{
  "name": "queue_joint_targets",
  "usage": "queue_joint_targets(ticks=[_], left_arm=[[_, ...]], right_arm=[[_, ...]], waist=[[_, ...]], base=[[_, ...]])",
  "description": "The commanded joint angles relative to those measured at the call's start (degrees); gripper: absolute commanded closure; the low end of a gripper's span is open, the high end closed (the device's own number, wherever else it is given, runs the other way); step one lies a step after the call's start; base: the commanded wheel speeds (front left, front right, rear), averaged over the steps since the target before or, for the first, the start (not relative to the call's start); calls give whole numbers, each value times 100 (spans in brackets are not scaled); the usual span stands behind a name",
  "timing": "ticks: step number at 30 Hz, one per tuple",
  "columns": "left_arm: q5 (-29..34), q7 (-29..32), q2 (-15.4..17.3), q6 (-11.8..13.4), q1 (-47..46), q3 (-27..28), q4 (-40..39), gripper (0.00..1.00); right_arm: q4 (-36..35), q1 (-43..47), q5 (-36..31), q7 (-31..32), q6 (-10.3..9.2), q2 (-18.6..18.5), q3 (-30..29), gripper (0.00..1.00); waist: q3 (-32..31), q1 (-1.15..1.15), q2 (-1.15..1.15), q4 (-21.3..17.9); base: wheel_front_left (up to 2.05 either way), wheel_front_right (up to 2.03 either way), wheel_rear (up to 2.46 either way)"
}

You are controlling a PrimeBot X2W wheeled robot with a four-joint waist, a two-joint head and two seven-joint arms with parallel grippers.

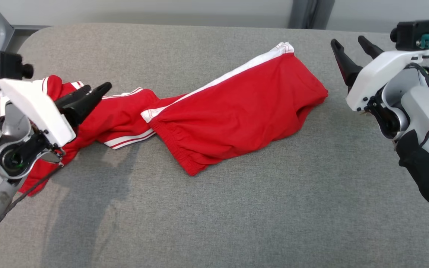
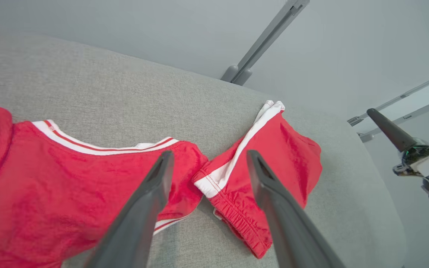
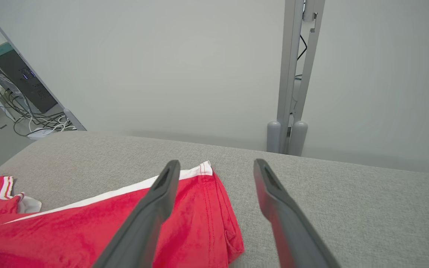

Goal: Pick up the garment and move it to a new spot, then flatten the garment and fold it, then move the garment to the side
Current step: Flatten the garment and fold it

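The garment (image 1: pixel 233 108) is a pair of red shorts with white side stripes, lying twisted and bunched across the grey padded table (image 1: pixel 214 208). Its wider part spreads toward the centre right, and a crumpled part (image 1: pixel 121 115) trails to the left. My left gripper (image 1: pixel 94 90) hovers open above the crumpled left part, holding nothing. In the left wrist view its two dark fingers (image 2: pixel 143 208) stand apart over the red cloth (image 2: pixel 58 186). My right gripper (image 1: pixel 350 41) is open, raised just right of the garment's right end. The right wrist view shows the garment's striped corner (image 3: pixel 199 208) beneath the spread fingers.
The grey table top runs bare in front of the garment and to its right. A grey wall with a metal upright (image 3: pixel 292 74) stands behind the far edge. Cables and a dark box (image 3: pixel 24 100) sit on the floor at the far left.
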Motion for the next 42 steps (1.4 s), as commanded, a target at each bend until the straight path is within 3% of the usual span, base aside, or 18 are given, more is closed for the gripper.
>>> queue_joint_targets(ticks=[1, 8, 12, 15, 17, 22, 28, 35, 41, 42], left_arm=[[129, -297, 119, -9, 154, 79, -142, 0], [668, -1869, 524, 166, 925, 302, -1260, 0], [976, -2743, 476, 269, 1404, 448, -1791, 0], [1251, -2909, 405, 342, 1598, 588, -1957, 0], [1644, -2962, 274, 455, 1790, 842, -2115, 0], [3104, -2962, -414, 701, 2597, 2018, -2583, 0], [4445, -2965, -1152, 553, 3359, 2789, -2678, 0], [5149, -2966, -1790, 189, 3665, 3294, -2483, 0], [5385, -2966, -2073, 4, 3733, 3456, -2305, 0], [5415, -2966, -2108, -7, 3745, 3473, -2278, 0]], right_arm=[[75, 83, 79, -68, 1, -18, 23, 0], [480, -37, 319, 142, 1, -43, 64, 0], [802, -172, 377, 426, 1, -51, 103, 0], [980, -264, 444, 534, 1, -63, 68, 0], [1124, -311, 448, 625, 1, -79, 67, 0], [1342, -414, 494, 724, 1, -159, 8, 0], [1452, -569, 509, 739, 1, -206, -67, 0], [1513, -645, 539, 977, 1, -270, -185, 0], [1533, -463, 630, 1478, 1, -166, -325, 0], [1535, -440, 647, 1560, 1, -121, -328, 7]], waist=[[-20, 0, 0, 62], [192, 0, 0, 399], [372, 0, 0, 634], [441, 0, 0, 739], [498, 0, 0, 841], [633, 0, 0, 1009], [814, 0, 0, 1073], [983, 0, 0, 1146], [1037, 0, 0, 1197], [1032, 0, 0, 1198]], base=[[0, 0, 0], [0, 0, 0], [0, 0, 0], [0, 0, 0], [0, 0, 0], [0, 0, 0], [0, 0, 0], [0, 0, 0], [0, 0, 0], [0, 0, 0]])
